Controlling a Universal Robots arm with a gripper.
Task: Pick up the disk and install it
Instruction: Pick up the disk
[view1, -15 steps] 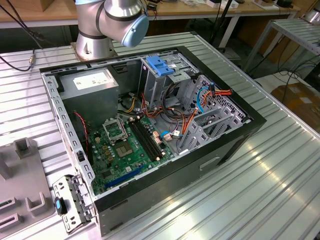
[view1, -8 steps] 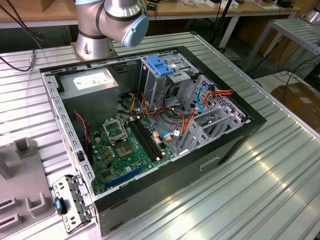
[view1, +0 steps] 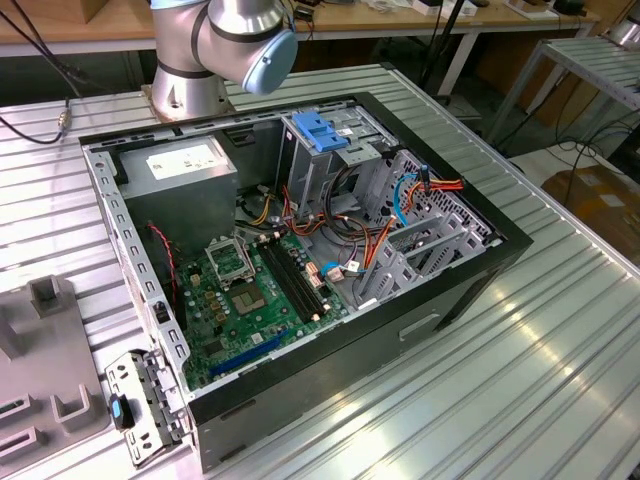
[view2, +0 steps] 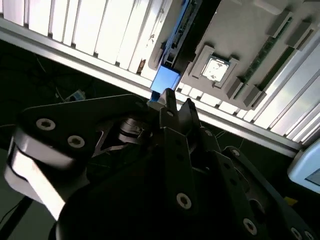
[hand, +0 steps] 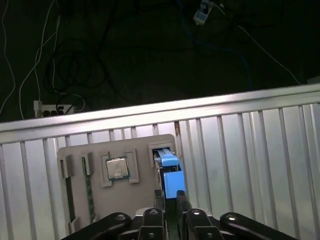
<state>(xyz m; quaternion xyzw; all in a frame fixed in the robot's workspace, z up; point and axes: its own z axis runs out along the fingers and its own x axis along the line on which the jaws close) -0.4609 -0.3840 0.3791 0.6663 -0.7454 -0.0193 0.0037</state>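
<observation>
The gripper (hand: 172, 200) hangs above the disk (hand: 173, 181), upright in its tray (hand: 125, 202). Installation in the drive cage (view1: 322, 150), at the case's 12 o'clock, is not yet done.

The disk (hand: 171, 181), edged in blue plastic, stands on edge in a slot of the grey tray (hand: 127, 200).

Open computer case (view1: 330, 385) on ribbed metal table (view1: 520, 390); grey tray (view1: 40, 360) beside.

A black gripper (hand: 170, 202) has its jaws nearly closed above the blue-framed silver disk (hand: 173, 183), standing on edge in a flat grey holder plate (hand: 117, 200) beside a square silver processor chip (hand: 116, 168), on a ribbed aluminium surface (hand: 250, 150)
</observation>
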